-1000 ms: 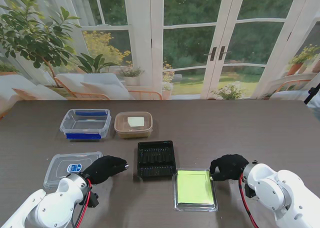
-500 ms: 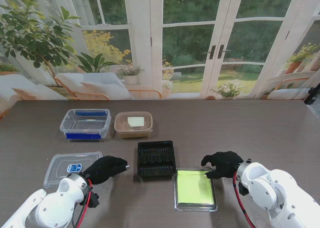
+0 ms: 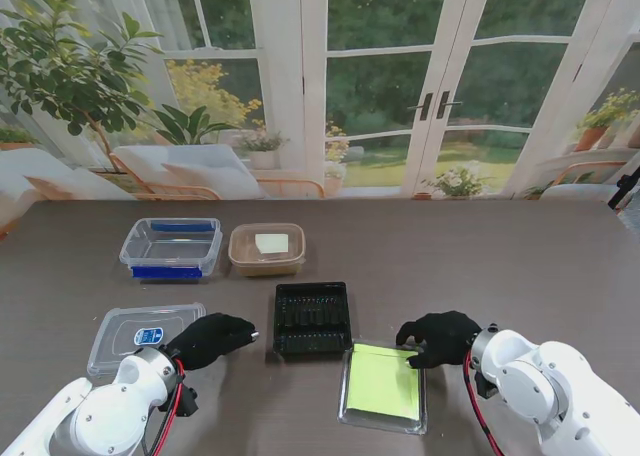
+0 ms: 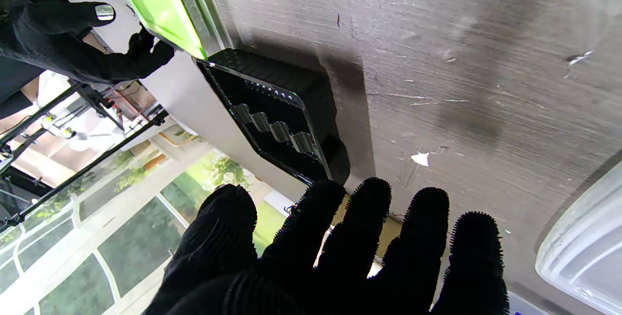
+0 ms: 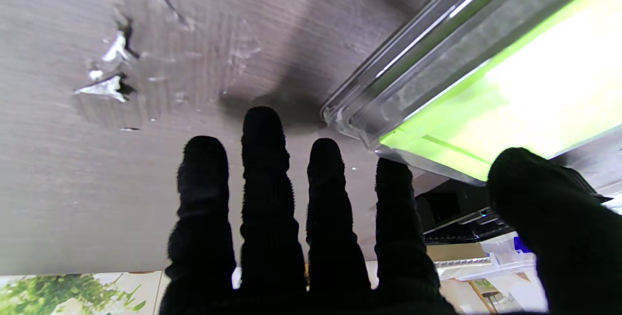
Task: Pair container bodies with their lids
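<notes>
Right hand [image 3: 438, 338] nudged the green lid's [image 3: 383, 382] corner and turned it slightly on the surface [image 3: 500, 266] since a second ago. Left hand [image 3: 208, 338] empty, fingers apart.

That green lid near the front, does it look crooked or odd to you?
Yes. The green lid sits skewed to the table edge, its far right corner touched by the right hand and still down on the table. The black tray beside it lies square.
</notes>
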